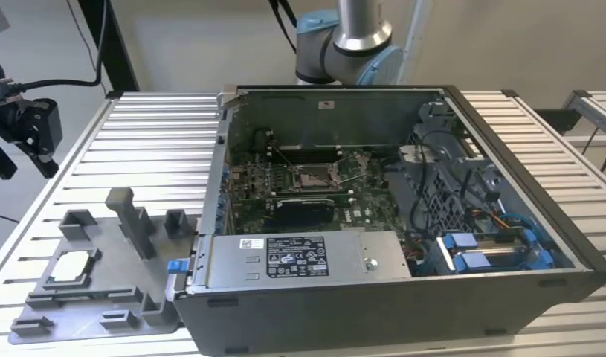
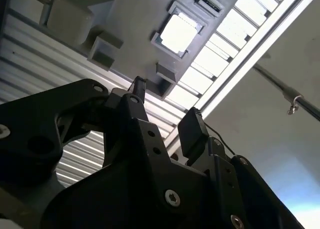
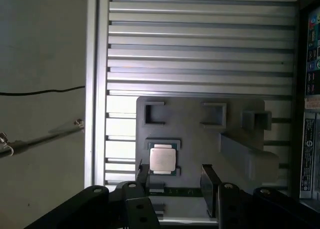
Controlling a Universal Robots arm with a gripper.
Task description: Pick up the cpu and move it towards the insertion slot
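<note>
Hovers mid-pickup, gripper (image 3: 174,170) spread and empty over the chip (image 3: 163,159) by the worktop (image 3: 200,39) edge; needs squaring onto its thin sides.

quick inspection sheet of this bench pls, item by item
surface: slatted metal table
job's things: cpu lies silver face up in the grey fixture plate; insertion slot sits inside the open computer case
clutter: green memory stick in the fixture plate beside the cpu
grippers: gripper open, hovering over the cpu, not touching it
cables: black cable at the exterior view's left; wiring inside the case
surroundings: arm base behind the case
</note>
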